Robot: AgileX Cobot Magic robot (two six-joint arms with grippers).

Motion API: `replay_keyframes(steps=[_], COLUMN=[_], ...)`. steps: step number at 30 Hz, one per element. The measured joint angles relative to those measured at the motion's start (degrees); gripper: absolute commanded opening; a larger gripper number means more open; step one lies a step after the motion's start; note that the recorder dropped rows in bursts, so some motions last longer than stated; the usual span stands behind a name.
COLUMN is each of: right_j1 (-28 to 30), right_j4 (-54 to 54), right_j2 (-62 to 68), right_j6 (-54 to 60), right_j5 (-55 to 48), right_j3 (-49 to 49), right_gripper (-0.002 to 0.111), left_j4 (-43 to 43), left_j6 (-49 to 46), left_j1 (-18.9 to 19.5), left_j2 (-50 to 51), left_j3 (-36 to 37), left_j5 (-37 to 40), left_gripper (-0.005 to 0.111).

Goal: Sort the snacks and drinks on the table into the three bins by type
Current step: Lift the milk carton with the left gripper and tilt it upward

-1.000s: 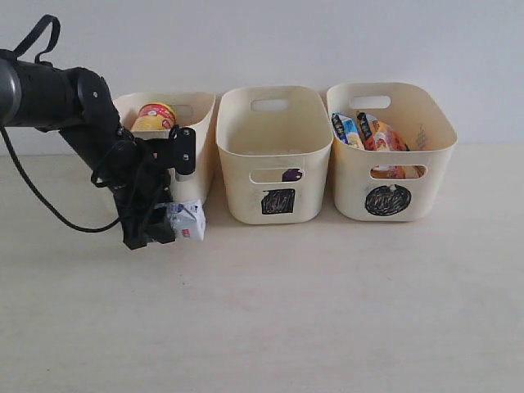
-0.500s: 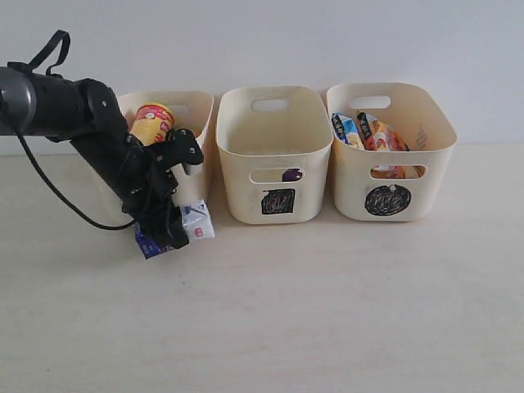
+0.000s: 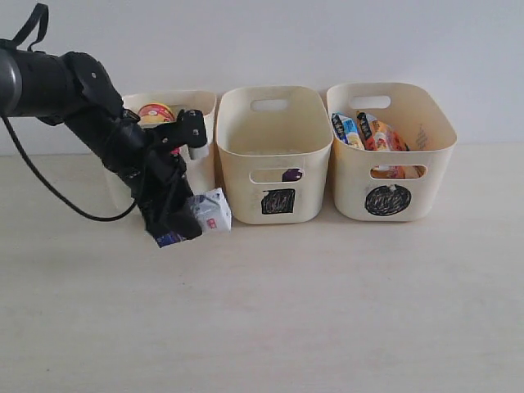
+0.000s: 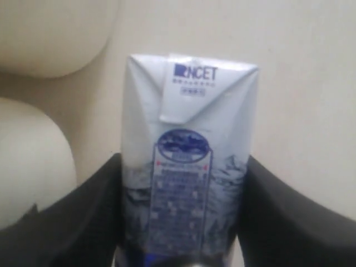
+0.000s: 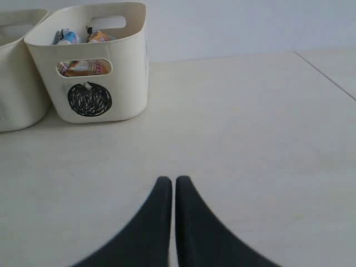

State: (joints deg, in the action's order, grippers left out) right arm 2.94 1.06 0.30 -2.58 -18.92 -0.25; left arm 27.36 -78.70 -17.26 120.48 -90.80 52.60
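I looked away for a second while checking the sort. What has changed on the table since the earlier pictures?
The left gripper, shut on the blue-white milk carton throughout, carried it rightward in the exterior view, from the front of the left bin towards the square-marked middle bin. Nothing was let go. The left bin and the can in it shifted slightly; the middle bin, the circle-marked bin and their contents stayed put.

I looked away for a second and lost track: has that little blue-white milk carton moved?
Yes. Held in the left gripper, the milk carton has shifted right, closer to the middle bin with the square mark.
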Motion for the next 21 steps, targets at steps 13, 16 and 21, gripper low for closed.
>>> replay_keyframes(steps=[13, 16, 21], right_j1=[0.00, 0.00, 0.00], right_j4=[0.00, 0.00, 0.00], right_j2=[0.00, 0.00, 0.00], right_j6=[0.00, 0.00, 0.00], right_j5=[0.00, 0.00, 0.00], right_j3=[0.00, 0.00, 0.00], right_gripper=[0.000, 0.000, 0.000], left_j4=[-1.25, -2.28, -2.96], left_j6=[-14.38, -12.62, -11.41], left_j1=[0.00, 0.00, 0.00], left_j2=[-0.36, -0.91, -1.54], left_j3=[-2.28, -2.83, -3.47], left_j5=[4.69, 4.69, 5.08], left_gripper=[0.004, 0.004, 0.004])
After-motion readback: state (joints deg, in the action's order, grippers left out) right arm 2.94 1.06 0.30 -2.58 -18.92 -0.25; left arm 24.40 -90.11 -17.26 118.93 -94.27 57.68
